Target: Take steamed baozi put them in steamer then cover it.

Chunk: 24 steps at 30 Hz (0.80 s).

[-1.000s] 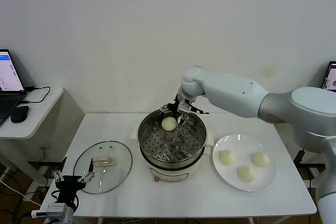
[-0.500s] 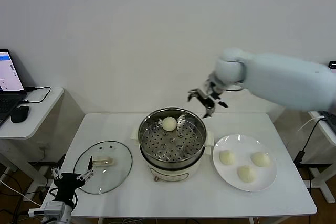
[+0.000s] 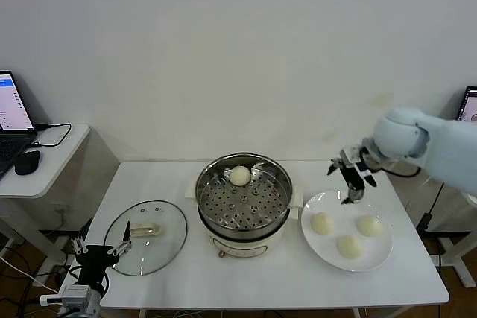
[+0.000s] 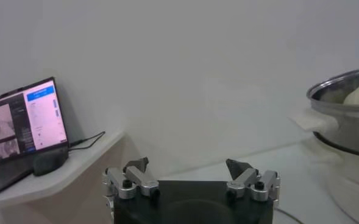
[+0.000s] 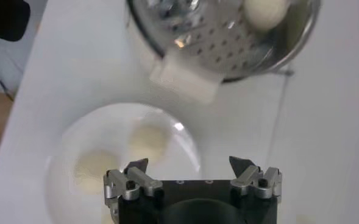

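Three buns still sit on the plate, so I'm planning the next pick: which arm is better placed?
The right. Its open right gripper hangs empty above the plate of baozi; the left gripper waits by the table's front-left corner.

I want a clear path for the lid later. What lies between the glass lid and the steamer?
Only bare white table lies between the glass lid and the steamer; the head view shows it.

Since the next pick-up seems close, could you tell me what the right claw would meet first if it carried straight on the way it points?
Probably the white plate beside the baozi nearest the steamer. The open right claw points down over that plate edge; depth is uncertain.
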Tool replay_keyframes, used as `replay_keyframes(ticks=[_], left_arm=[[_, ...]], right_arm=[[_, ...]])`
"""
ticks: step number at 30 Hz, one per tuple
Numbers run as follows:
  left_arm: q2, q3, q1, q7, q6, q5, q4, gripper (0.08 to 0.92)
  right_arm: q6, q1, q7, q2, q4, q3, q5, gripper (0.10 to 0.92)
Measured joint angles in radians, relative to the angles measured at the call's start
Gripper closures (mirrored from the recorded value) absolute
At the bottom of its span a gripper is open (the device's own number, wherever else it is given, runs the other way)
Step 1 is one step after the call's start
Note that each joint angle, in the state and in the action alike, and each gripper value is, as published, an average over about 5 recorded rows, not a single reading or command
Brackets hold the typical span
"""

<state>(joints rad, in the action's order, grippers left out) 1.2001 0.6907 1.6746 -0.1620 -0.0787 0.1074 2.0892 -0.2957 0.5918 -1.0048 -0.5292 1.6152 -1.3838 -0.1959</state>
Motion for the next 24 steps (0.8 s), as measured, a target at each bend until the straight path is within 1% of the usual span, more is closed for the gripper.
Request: replay_keyframes(ticks=[10, 24], left_arm=[[0.012, 0.012, 0.005, 0.0, 0.0, 0.0, -0.005, 0.177], [0.016, 0.015, 0.004, 0.001, 0.001, 0.001, -0.011, 0.177]], right_arm=[[-0.007, -0.233, 0.026, 0.003, -0.056, 0.15, 0.087, 0.203], [-0.01, -0.445, 0.063, -0.116, -0.215, 0.306, 0.168, 0.203]])
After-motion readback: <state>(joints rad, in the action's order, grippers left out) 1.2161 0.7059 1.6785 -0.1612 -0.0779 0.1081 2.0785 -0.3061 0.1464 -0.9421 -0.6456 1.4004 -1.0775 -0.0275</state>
